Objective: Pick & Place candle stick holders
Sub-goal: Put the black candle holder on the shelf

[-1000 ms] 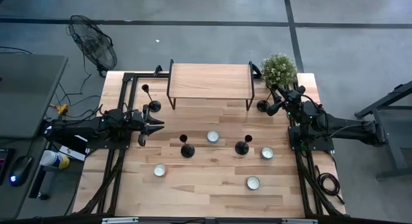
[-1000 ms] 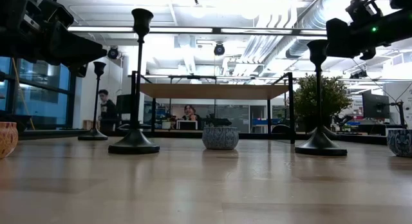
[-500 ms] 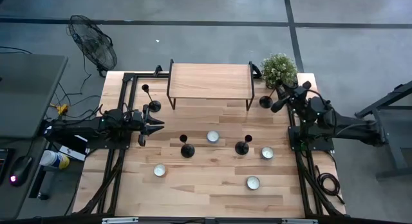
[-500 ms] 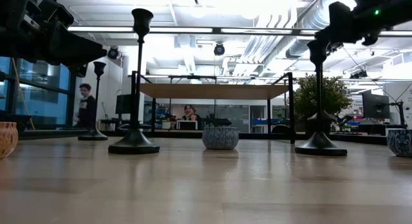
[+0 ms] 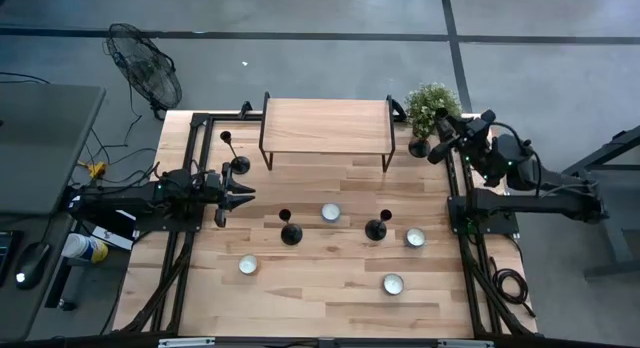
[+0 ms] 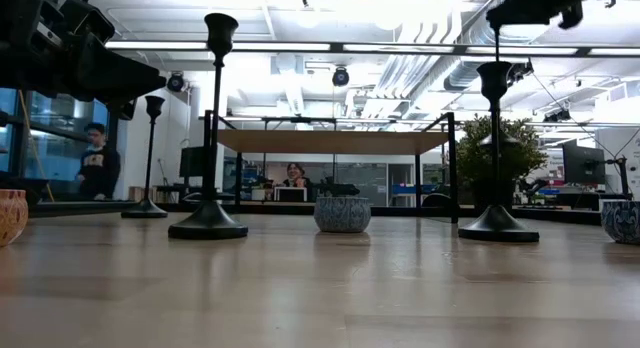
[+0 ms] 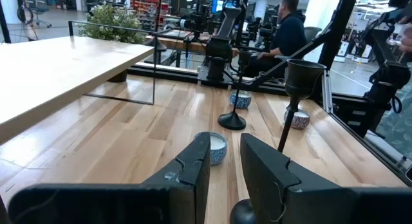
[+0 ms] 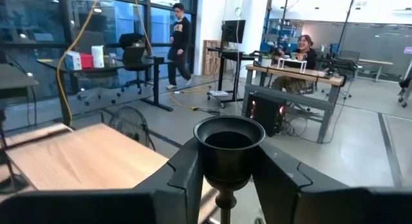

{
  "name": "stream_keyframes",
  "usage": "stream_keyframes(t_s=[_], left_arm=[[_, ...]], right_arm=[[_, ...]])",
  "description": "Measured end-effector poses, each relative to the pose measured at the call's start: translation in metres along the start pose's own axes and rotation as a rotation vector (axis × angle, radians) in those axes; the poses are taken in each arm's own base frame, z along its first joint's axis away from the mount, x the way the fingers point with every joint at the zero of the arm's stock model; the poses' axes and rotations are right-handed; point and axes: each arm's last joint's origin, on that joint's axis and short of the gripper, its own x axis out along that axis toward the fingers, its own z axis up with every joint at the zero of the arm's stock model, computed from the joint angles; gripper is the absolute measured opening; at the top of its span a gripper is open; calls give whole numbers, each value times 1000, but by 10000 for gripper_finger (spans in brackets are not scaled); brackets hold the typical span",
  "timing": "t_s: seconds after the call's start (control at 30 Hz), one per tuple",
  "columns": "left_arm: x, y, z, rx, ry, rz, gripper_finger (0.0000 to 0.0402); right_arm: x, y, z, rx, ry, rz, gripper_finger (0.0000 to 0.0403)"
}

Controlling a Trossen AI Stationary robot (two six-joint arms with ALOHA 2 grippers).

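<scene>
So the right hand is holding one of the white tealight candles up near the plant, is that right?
Not quite. The right hand is near the plant, but it grips a black candle stick holder, not a tealight. The right wrist view shows the holder's cup between the fingers; the tealights all sit on the table.

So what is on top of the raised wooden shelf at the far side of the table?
The raised wooden shelf shows only bare wood on its top. The right gripper holds a candle stick holder beside its right end, not on it. The tabletop under the shelf is covered from above.
</scene>
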Motion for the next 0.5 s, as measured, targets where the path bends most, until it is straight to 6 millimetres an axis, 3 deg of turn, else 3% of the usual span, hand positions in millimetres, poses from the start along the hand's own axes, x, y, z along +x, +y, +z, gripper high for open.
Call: stream_keyframes(t_s=[0.5], left_arm=[[0, 0, 0, 0, 0, 0, 83]], right_arm=[[30, 22, 87, -111, -52, 28, 105]])
